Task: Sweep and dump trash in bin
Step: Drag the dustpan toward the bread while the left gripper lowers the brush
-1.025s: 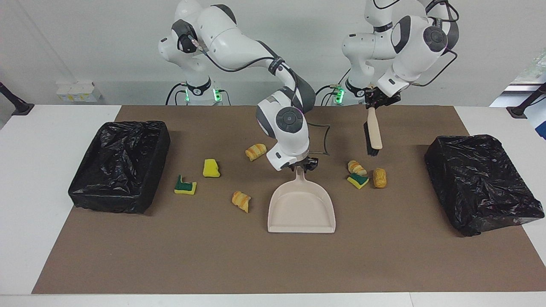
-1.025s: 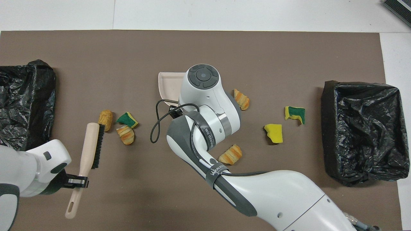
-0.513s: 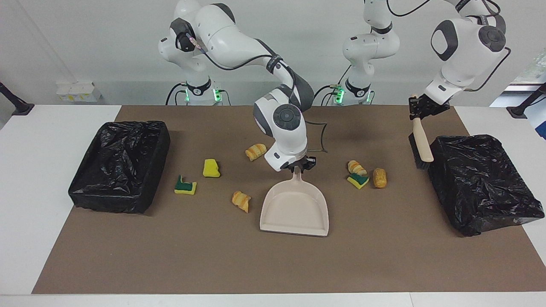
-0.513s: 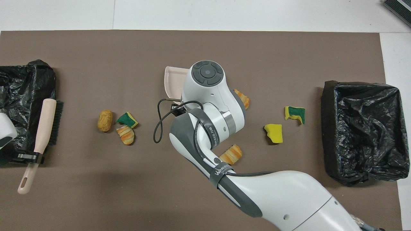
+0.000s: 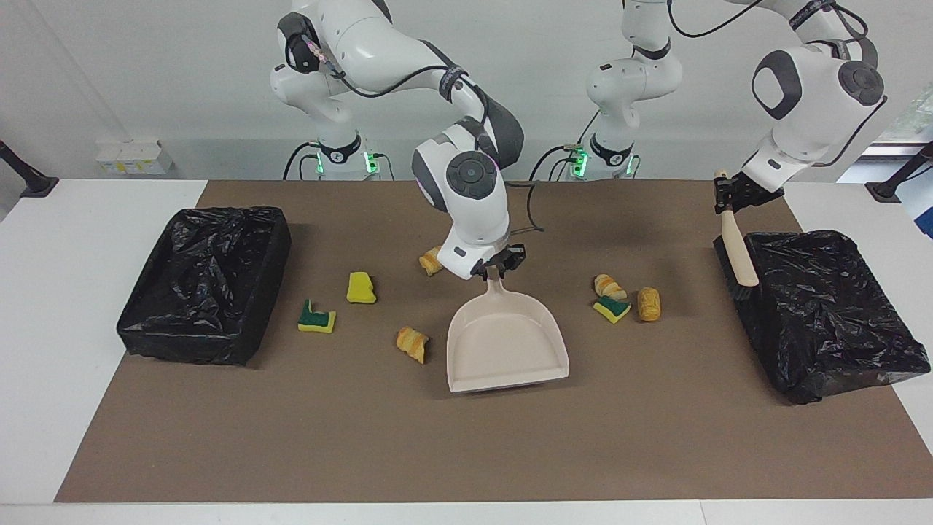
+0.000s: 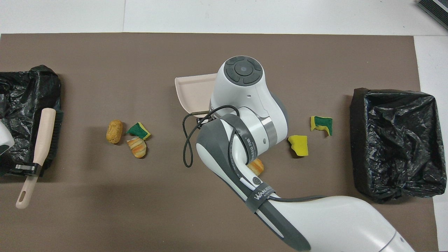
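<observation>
Nothing had reached a bin. Right claw (image 5: 498,265), mid-frame in the facing view, was clamped on the handle of the beige dustpan (image 5: 506,344), whose pan lay empty at centre frame. Left claw (image 5: 730,201), upper right of that view, was closed on the brush (image 5: 737,250), hanging at the edge of the black-lined bin (image 5: 824,313) at the frame's right. All seven scraps of trash (image 5: 627,297) lay loose on the brown mat (image 5: 466,452): three right of the pan, four left of it. Second lined bin (image 5: 204,281) sat at frame left. Sweeping and dumping both remained, by my judgement.
</observation>
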